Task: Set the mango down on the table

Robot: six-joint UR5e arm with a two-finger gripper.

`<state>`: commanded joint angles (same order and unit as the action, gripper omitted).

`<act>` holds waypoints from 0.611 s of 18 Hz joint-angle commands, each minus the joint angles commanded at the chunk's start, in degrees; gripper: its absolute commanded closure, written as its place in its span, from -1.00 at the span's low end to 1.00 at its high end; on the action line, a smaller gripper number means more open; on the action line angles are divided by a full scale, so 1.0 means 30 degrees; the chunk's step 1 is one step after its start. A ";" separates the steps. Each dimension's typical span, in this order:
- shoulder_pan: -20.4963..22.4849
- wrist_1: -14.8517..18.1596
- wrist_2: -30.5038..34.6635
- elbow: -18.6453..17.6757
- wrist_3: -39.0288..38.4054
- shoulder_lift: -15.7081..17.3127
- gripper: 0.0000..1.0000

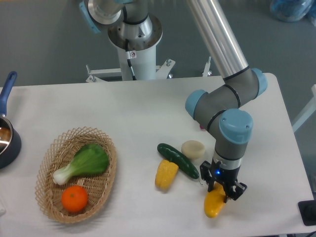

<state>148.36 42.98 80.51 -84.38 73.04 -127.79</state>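
In the lower right of the frame, the gripper points down at a slight tilt and its two fingers pinch the upper end of the mango. The fruit's long axis runs from the fingers down and slightly toward the lower left, so most of its body hangs below and just left of the tool. Its lower end looks at or very near the white table; actual contact cannot be confirmed. Freeing it seems to need only spreading the fingers, then lifting straight up. The corn cob and cucumber lie to the left, apart from the mango.
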 joint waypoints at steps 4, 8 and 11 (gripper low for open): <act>0.0000 0.0000 0.0000 0.0000 0.0146 0.0000 -0.52; 0.0000 0.0000 0.0000 0.0088 0.0205 0.0029 -0.87; 0.0029 0.0000 -0.0058 0.0002 0.0147 0.0408 -1.00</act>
<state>148.45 42.98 80.33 -84.37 73.48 -126.57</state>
